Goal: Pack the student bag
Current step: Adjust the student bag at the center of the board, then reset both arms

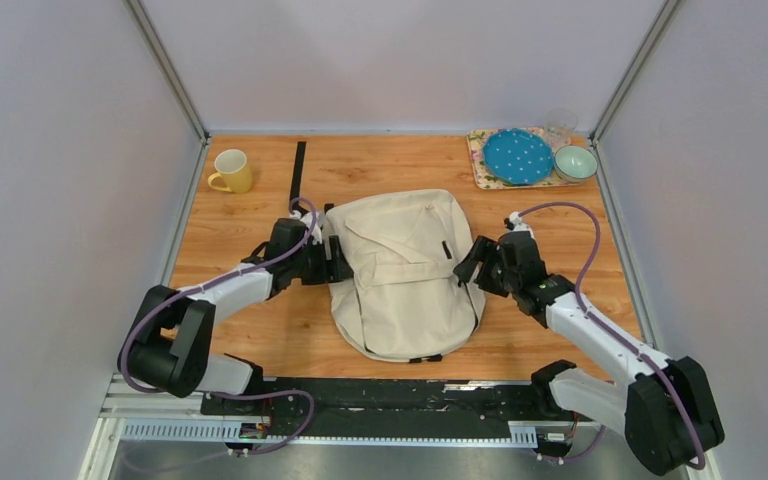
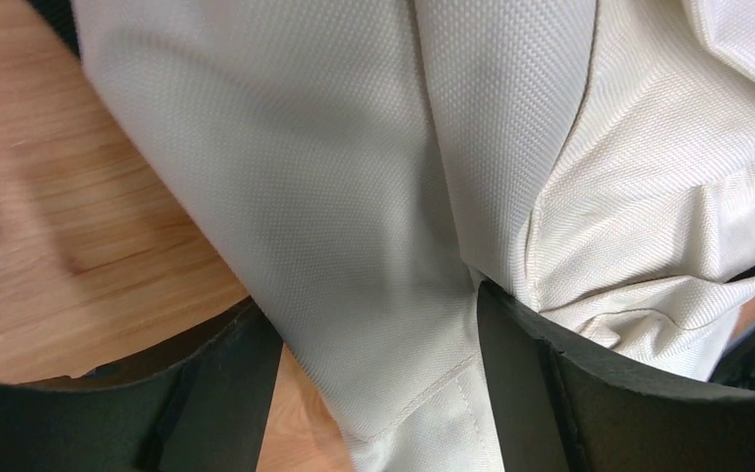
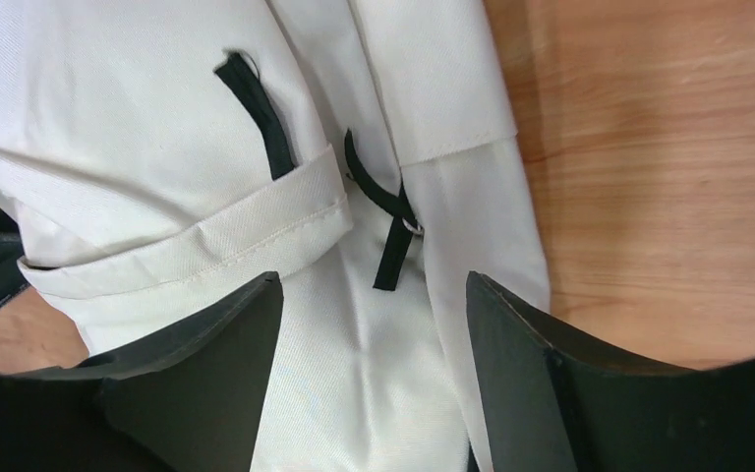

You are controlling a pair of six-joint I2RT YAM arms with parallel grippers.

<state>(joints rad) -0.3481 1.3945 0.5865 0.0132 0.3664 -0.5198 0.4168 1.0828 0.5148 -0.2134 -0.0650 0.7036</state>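
Down at the bottom edge, both arm bases sit partly cut off by the frame. Moving up, the left gripper [image 1: 336, 260] is at the left side of the student bag [image 1: 405, 275], jaws spread wide. Its wrist view shows a cream fold running between the fingers [image 2: 531, 393] with wood showing on one side, so nothing is clamped. Right gripper [image 1: 470, 265] is at the bag's right side, jaws also apart, over a black zipper pull [image 3: 393, 236]; whether the tips touch fabric, can't tell. The bag lies flat mid-table [image 1: 260, 330], contents hidden. Further back, upper left: a yellow mug [image 1: 232, 171] and a black strap [image 1: 298, 170]. Upper right: a floral tray [image 1: 480, 165] with a blue plate [image 1: 517, 156], a pale bowl [image 1: 575, 162] and a clear glass [image 1: 561, 122], barely made out.
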